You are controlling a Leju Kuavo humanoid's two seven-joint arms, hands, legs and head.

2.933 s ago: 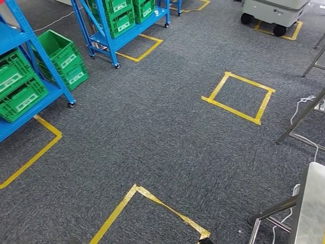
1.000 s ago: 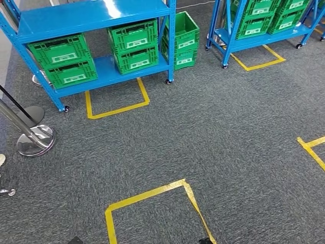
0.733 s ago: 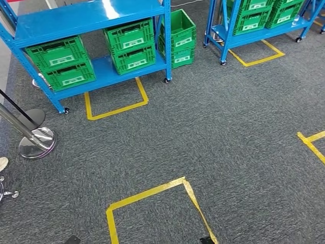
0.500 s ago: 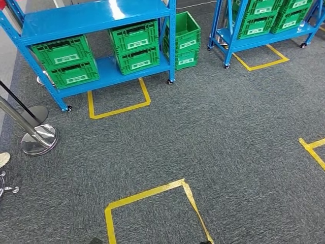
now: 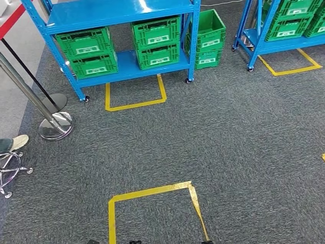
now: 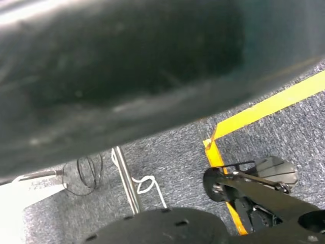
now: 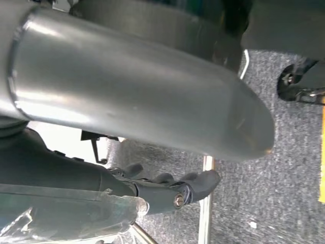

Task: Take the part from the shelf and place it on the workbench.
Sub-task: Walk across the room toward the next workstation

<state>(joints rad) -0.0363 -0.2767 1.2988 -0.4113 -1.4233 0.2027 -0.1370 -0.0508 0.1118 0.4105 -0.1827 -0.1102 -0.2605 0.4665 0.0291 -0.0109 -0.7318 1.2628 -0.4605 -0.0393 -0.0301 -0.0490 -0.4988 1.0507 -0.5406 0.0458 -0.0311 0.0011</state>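
Observation:
A blue two-level shelf [image 5: 119, 12] stands ahead at the back of the grey carpet. On its lower board [image 5: 126, 71] sit two stacks of green crates [image 5: 90, 51] [image 5: 156, 41]. Their insides are hidden from this angle, and I can make out no part in them. In the right wrist view my right hand [image 7: 168, 185] hangs low with dark fingers stretched out and nothing in them. A dark blurred mass [image 6: 115, 76] lies close to the lens in the left wrist view, and I cannot tell how my left hand is set.
Yellow tape squares mark the carpet in front of the shelf [image 5: 134, 105] and near my feet [image 5: 149, 192]. More green crates [image 5: 205, 38] stand on the floor beside the shelf. A second blue shelf [image 5: 268, 43] is at the right. A barrier post base [image 5: 55, 125], a person's shoe [image 5: 15, 142] and a chair base [image 5: 9, 170] are at the left.
The camera has turned from the workbench side toward the shelves. In the last second the whole scene slid rightward, bringing the crate shelf toward the centre and more of a shoe into view.

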